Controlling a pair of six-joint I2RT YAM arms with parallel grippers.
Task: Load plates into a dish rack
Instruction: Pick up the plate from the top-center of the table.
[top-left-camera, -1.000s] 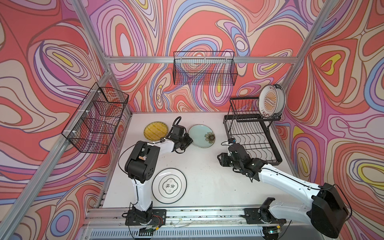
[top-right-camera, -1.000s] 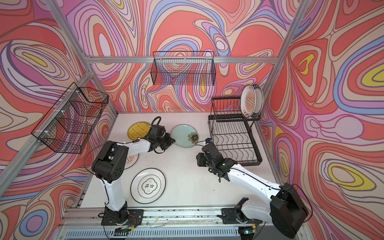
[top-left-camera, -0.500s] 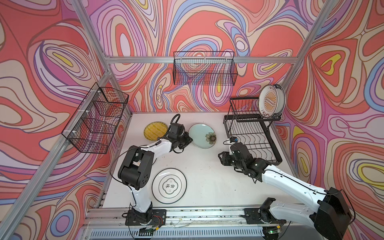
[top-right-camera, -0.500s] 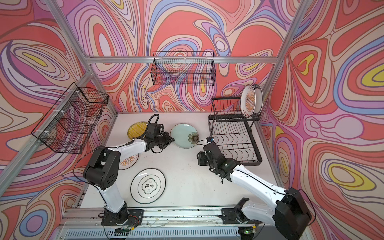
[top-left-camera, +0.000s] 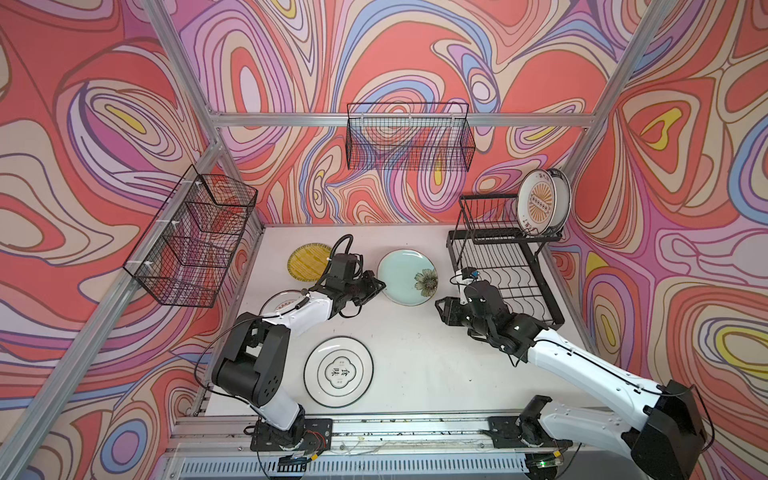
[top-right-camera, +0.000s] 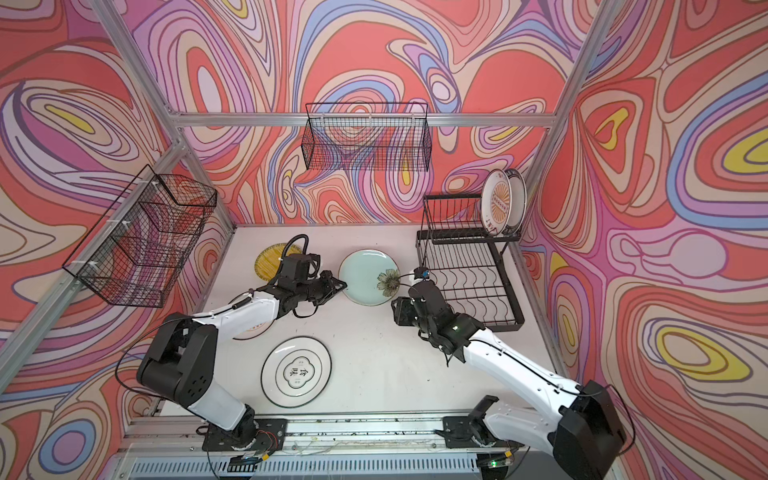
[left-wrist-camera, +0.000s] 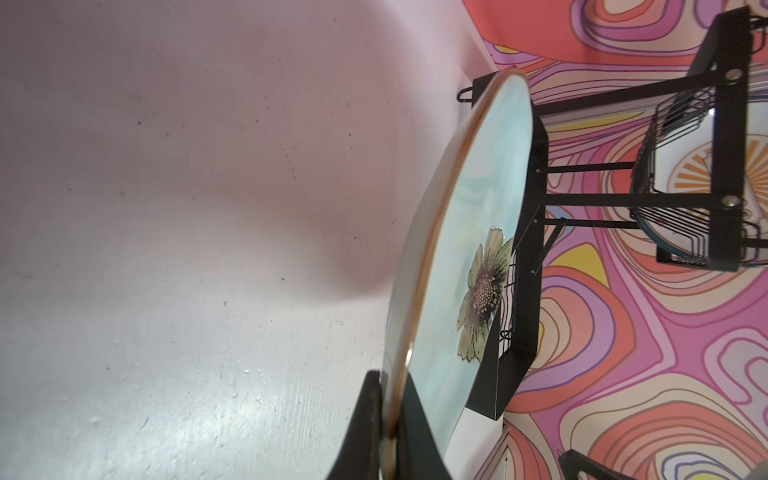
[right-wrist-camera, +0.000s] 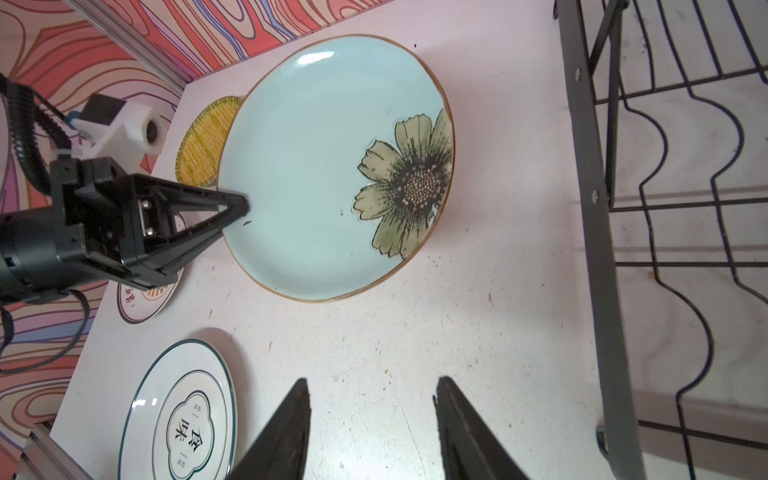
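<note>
My left gripper (top-left-camera: 380, 286) (left-wrist-camera: 388, 415) is shut on the rim of the pale green flower plate (top-left-camera: 405, 276) (right-wrist-camera: 324, 166), and the gripped edge is tilted up off the table. My right gripper (top-left-camera: 441, 309) (right-wrist-camera: 372, 380) hangs open and holds nothing, just short of that plate's other side, beside the dish rack (top-left-camera: 507, 266) (right-wrist-camera: 590, 208). An orange-sunburst plate (top-left-camera: 538, 203) stands in the rack's upper tier with another plate (top-left-camera: 562, 199) behind it. Flat on the table lie the yellow striped plate (top-left-camera: 307, 262), the Chinese-character plate (top-left-camera: 338, 371) and an orange-marked one (top-left-camera: 276, 301) partly under my left arm.
Black mesh baskets hang on the back wall (top-left-camera: 409, 137) and the left frame (top-left-camera: 191, 237). The rack's lower tier (top-left-camera: 511, 282) holds no plates. A metal rail (top-left-camera: 374, 428) runs along the table's front edge.
My left arm's elbow has risen higher while its gripper kept the green plate's rim. My right gripper has moved up and its jaws have spread a little wider.
</note>
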